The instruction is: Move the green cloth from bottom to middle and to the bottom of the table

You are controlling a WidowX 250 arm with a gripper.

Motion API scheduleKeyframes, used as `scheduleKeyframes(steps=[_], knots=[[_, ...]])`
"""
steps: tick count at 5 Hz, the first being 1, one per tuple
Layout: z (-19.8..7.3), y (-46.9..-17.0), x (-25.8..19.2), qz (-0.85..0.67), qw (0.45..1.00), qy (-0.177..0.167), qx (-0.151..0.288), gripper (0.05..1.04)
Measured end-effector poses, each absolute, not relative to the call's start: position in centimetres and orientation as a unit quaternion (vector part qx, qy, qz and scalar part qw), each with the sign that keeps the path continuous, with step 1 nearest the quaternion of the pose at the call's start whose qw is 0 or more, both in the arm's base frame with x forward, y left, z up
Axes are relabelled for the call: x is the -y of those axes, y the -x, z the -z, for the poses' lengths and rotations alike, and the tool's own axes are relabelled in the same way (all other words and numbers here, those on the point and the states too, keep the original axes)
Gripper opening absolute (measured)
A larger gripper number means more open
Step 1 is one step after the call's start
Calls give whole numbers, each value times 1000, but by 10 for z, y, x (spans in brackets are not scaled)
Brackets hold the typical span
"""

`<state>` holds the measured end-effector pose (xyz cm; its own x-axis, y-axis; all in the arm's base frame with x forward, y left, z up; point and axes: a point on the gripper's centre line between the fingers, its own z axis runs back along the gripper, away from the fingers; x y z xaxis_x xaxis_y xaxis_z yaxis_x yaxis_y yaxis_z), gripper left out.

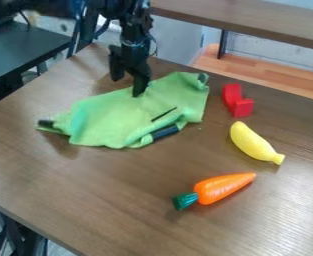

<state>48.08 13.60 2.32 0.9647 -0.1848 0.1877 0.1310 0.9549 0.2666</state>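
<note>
At the far edge of green cloth (112,117), gripper (128,86) downward, fingers (140,82) apart

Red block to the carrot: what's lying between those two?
The yellow banana lies between the red block and the orange carrot, slightly toward the right side; the camera view shows it.

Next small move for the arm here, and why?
I'd probably lower the open gripper slightly, then close it on the far edge of the green cloth. One finger overlaps that edge in the view while the other appears beyond it, over the table, so closing might gather fabric. Height above the cloth is hard to judge.
</note>
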Motion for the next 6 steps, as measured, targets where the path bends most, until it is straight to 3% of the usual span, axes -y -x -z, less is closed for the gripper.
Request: scheduleKeyframes(steps=[2, 6], knots=[[-17, -468, -131, 81, 987, -106, 92, 1001], [-21, -344, -87, 210, 972, -65, 80, 1001]])
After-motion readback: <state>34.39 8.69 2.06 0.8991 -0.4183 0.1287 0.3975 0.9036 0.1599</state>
